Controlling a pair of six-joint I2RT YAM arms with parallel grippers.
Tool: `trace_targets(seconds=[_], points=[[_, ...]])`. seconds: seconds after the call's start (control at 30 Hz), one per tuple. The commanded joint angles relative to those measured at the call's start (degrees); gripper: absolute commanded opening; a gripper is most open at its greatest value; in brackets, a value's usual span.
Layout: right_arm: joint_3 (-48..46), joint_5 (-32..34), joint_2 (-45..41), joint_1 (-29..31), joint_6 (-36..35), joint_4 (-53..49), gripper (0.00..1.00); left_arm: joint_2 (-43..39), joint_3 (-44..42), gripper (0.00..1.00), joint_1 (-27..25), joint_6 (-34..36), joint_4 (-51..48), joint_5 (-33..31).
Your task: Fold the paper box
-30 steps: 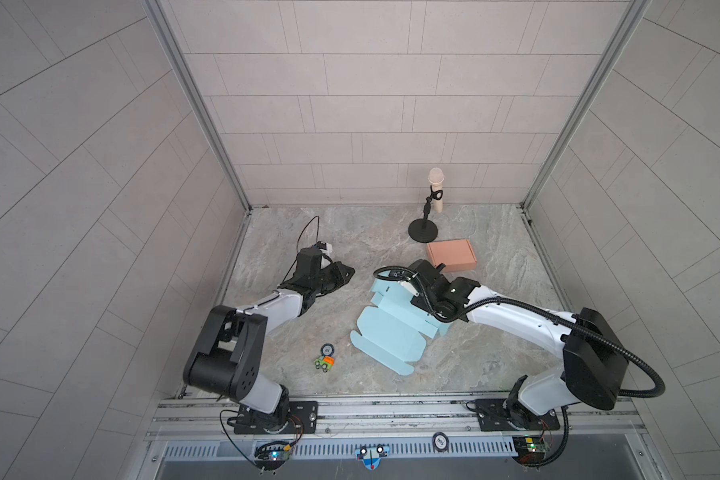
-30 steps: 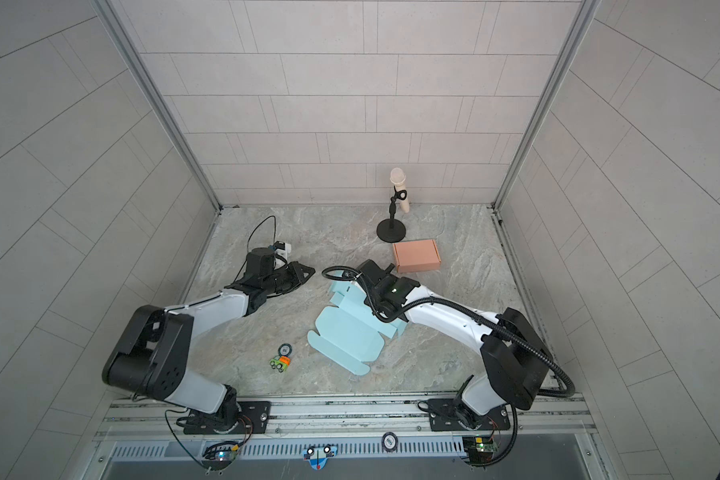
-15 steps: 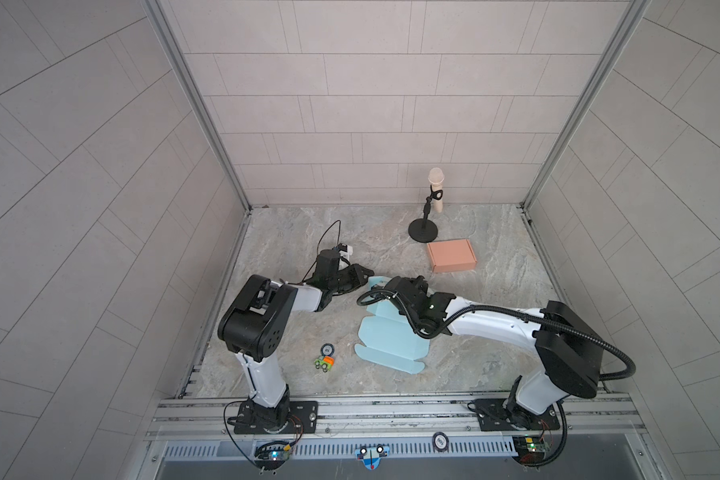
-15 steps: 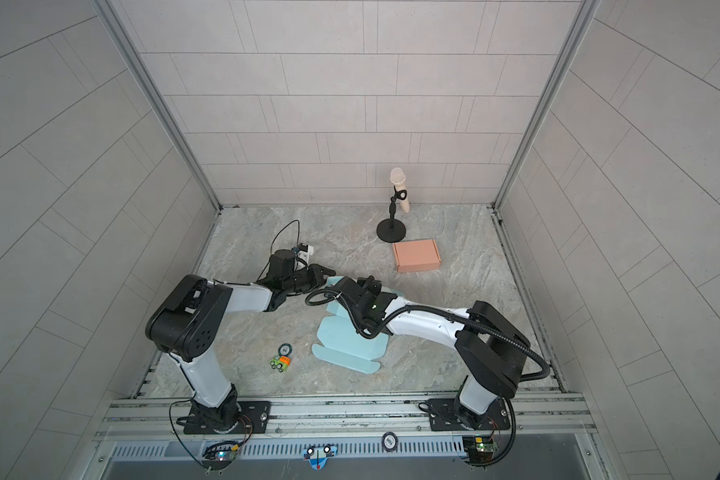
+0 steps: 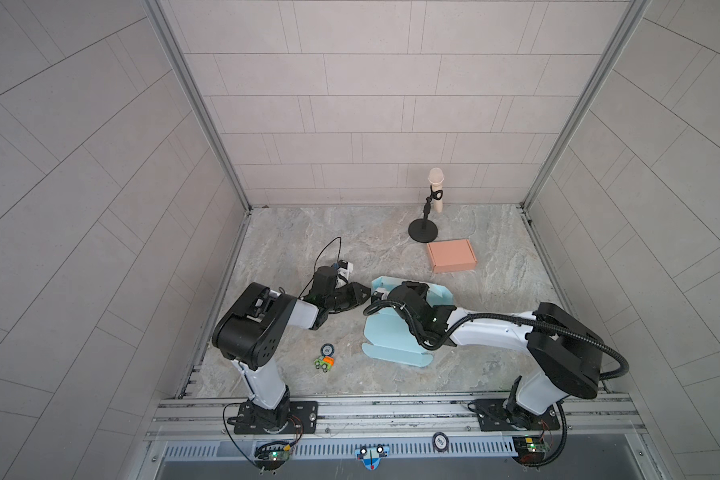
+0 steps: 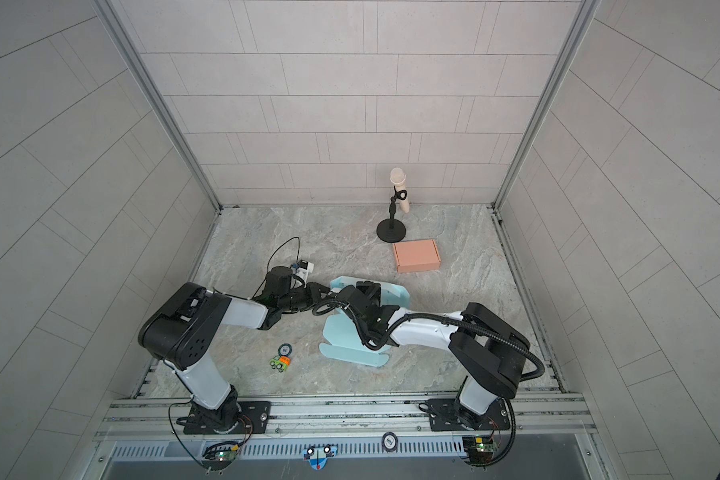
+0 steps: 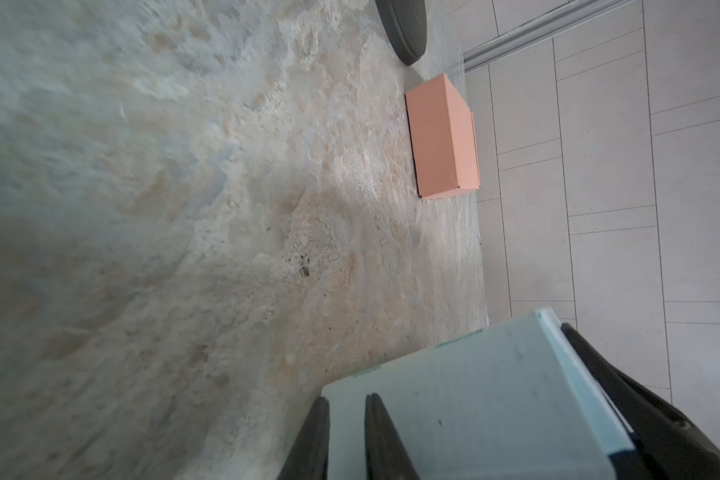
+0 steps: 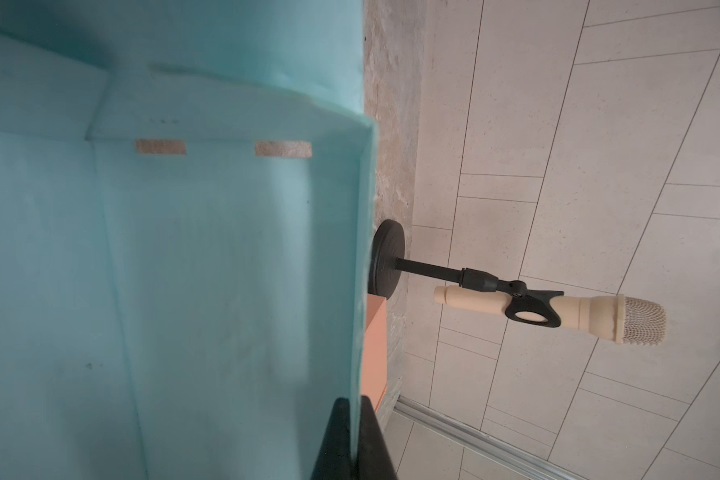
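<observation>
The light blue paper box [image 5: 387,336] [image 6: 341,332] lies partly folded in the middle of the floor, its far walls raised. My right gripper [image 5: 414,286] [image 6: 368,286] reaches over it and is shut on the top edge of a raised wall [image 8: 362,249], which runs edge-on between the fingers of the right gripper [image 8: 352,401]. My left gripper [image 5: 366,296] [image 6: 319,291] is at the box's left corner. In the left wrist view the left gripper [image 7: 347,401] shows a narrow gap over the face of a blue panel [image 7: 474,395], open and holding nothing.
A closed pink box [image 5: 451,255] [image 6: 416,255] [image 7: 441,137] sits behind and to the right. A microphone on a round-based stand [image 5: 422,230] [image 8: 558,311] stands near the back wall. A small toy car [image 5: 324,362] and a round token [image 5: 327,348] lie front left.
My left arm has swung right, bringing its gripper up to the box's left corner. My right gripper has turned the box straighter, with the wall still pinched.
</observation>
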Motion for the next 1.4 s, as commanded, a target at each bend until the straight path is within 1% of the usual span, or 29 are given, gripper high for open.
trace_targets(seconds=[0.0,0.17,0.33,0.5,0.63,0.67,0.7,0.83,0.97,1.17,1.27,1.3,1.37], points=[[-1.8,1.4,-2.6,1.4,-4.5,4.5,0.0,-2.0,-2.5,0.22,-0.7,2.0,4.7,-0.5],[-3.2,1.3,-5.2,2.6,-6.4,3.4,0.0,-2.3,-5.5,0.23,-0.7,2.2,8.8,-0.5],[-4.6,1.3,-6.4,3.4,-7.1,3.1,0.0,-5.3,-9.5,0.24,-2.0,4.3,10.0,-2.5],[-3.9,1.6,-5.6,4.1,-7.0,1.6,0.0,-7.5,-12.0,0.33,-5.9,7.4,10.4,-4.8],[-4.0,1.6,-5.0,4.6,-6.7,1.1,0.0,-7.6,-12.2,0.38,-6.2,8.8,11.4,-5.9],[-4.1,1.7,-4.7,4.7,-6.7,1.1,0.0,-7.6,-12.2,0.39,-7.8,9.0,11.6,-5.9],[-4.1,2.0,-4.6,4.9,-6.7,1.1,0.0,-7.6,-12.3,0.41,-8.3,9.1,12.2,-6.0],[-4.5,2.5,-3.8,5.8,-7.1,1.1,0.0,-9.3,-13.1,0.43,-9.8,11.5,11.7,-6.7],[-4.8,3.1,-3.5,6.3,-7.2,1.1,0.0,-11.3,-13.9,0.44,-10.0,13.5,10.4,-8.2],[-4.8,3.3,-3.9,7.0,-6.7,-0.2,0.0,-11.0,-12.5,0.45,-10.6,16.1,8.3,-12.9],[-4.8,3.3,-3.7,7.5,-5.9,-0.9,0.0,-11.4,-11.6,0.46,-11.6,17.8,7.2,-16.9],[-4.6,3.3,-3.6,7.6,-5.4,-1.3,0.0,-11.5,-11.3,0.47,-12.0,18.4,6.8,-17.7],[-4.0,3.2,-3.3,8.0,-4.2,-2.3,0.0,-11.6,-10.8,0.52,-13.2,19.7,6.6,-18.9]])
